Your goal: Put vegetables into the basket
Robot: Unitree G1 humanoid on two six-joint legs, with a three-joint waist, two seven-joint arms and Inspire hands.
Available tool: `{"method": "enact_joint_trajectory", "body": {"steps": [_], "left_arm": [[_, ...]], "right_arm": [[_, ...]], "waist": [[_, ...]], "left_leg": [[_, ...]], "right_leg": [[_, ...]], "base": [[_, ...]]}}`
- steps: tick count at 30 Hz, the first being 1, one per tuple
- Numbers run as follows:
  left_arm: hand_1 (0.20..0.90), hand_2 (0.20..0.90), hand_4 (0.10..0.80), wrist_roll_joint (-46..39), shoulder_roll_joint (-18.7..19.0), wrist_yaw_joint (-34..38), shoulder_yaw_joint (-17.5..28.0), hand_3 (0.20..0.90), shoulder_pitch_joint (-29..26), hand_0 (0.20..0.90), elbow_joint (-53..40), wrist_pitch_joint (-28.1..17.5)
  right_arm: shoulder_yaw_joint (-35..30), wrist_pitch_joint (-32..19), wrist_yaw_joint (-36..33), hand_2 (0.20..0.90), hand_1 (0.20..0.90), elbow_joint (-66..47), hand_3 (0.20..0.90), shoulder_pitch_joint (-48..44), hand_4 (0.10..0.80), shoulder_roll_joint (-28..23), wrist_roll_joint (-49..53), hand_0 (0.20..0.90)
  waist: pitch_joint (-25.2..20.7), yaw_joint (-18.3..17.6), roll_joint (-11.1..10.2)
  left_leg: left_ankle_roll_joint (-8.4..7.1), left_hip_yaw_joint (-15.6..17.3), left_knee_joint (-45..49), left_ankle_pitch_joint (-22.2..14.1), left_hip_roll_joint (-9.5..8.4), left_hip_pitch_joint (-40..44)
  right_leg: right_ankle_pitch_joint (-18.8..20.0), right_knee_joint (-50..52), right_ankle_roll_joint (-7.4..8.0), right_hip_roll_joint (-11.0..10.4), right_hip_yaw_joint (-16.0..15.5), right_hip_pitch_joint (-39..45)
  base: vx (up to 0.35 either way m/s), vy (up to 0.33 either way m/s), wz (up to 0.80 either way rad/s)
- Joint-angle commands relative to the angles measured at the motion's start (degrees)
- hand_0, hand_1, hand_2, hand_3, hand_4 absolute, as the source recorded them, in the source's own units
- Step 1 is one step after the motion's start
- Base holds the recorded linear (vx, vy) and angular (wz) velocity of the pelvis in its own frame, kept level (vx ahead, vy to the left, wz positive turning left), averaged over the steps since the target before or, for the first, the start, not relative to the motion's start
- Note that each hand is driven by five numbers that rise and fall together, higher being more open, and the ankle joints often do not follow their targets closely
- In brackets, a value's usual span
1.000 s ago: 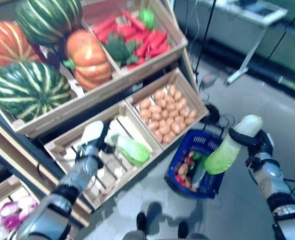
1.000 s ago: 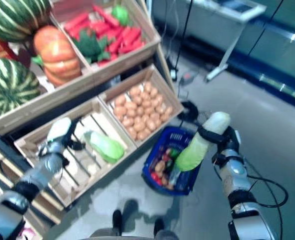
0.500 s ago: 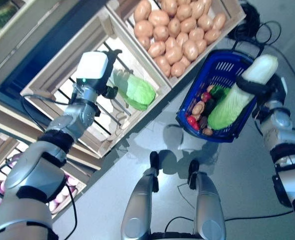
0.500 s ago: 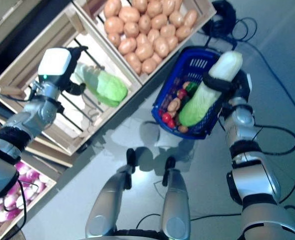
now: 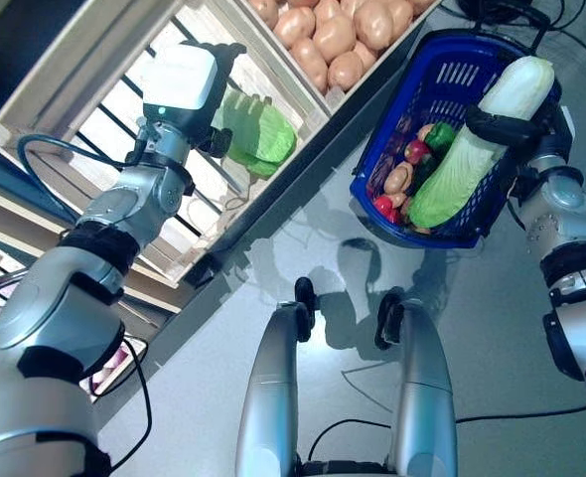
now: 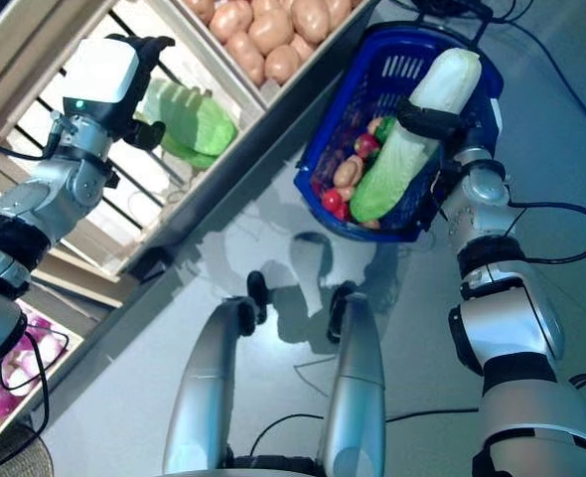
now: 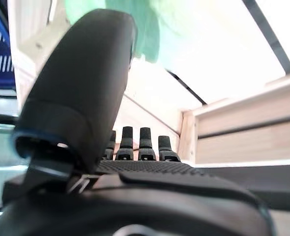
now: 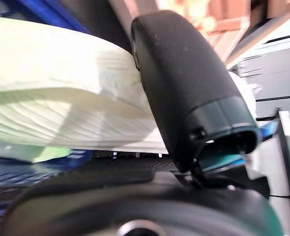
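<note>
My right hand (image 5: 512, 127) is shut on a long napa cabbage (image 5: 469, 164) with a white stem and green leaves. It hangs slanted over the blue basket (image 5: 450, 76) on the floor, leafy end low among the vegetables (image 5: 400, 177) inside. In the right wrist view the thumb (image 8: 184, 83) wraps over the cabbage (image 8: 61, 98). My left hand (image 5: 217, 142) is open inside the slatted wooden crate (image 5: 94, 89), just beside a second green cabbage (image 5: 260, 136). The left wrist view shows its fingers (image 7: 135, 143) straight and that cabbage (image 7: 135, 24) beyond the thumb.
A crate of potatoes (image 5: 333, 35) stands right behind the basket, next to the slatted crate. A lower shelf at the left holds purple-white bulbs (image 6: 5, 388). Grey floor spreads in front of the shelves.
The whole picture has shifted as the camera tilted down. My right hand keeps the napa cabbage over the basket, its leafy end now lower inside. My left hand stays by the crate's cabbage.
</note>
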Motion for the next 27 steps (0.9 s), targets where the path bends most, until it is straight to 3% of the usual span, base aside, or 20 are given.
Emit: {"method": "enact_joint_trajectory", "body": {"steps": [1,8,18,27], "left_arm": [[0.9,0.9,0.8,0.37,3.46,4.17,2.78,0.9,-11.37,0.9,1.01,2.72],[0.9,0.9,0.8,2.75,4.17,-1.04,-1.41,0.9,-14.07,0.9,2.4,7.17],[0.9,0.9,0.8,5.56,6.84,-3.39,-5.17,0.9,-15.26,0.9,2.78,15.62],[0.9,0.9,0.8,9.64,9.18,-9.19,-7.13,0.9,-15.77,0.9,3.7,23.08]], "right_arm": [[1.27,1.96,-2.99,0.9,0.9,0.87,0.9,-10.92,0.8,-4.05,0.17,0.9],[4.07,6.53,-1.87,0.9,0.9,3.55,0.9,-11.74,0.8,-4.23,-0.26,0.9],[4.98,-0.86,-2.57,0.9,0.9,-4.95,0.9,-8.02,0.8,-6.59,0.27,0.9],[3.31,-2.16,0.89,0.9,0.9,-15.68,0.9,-0.02,0.8,-9.02,3.39,0.9]], "waist": [[-0.36,0.05,2.52],[-0.3,0.32,2.14],[-0.3,-0.53,0.95],[-0.3,-1.88,-0.27]], "left_leg": [[-0.08,0.92,-2.03,-4.96,1.92,5.85],[-0.1,0.65,-1.77,-5.06,2.02,5.05],[-0.49,0.98,-2.5,-5.49,2.71,4.58],[-0.8,1.52,-1.57,-6.53,3.49,2.81]], "right_leg": [[3.88,-5.15,0.26,0.97,0.28,4.74],[4.6,-5.94,0.56,1.31,0.37,4.11],[5.86,-8.27,1.45,2.12,1.02,3.61],[6.86,-8.8,2.2,1.7,1.81,1.59]], "base": [[0.0,0.0,0.0],[0.02,0.011,-0.01],[0.028,0.047,-0.03],[0.017,0.054,-0.03]]}}
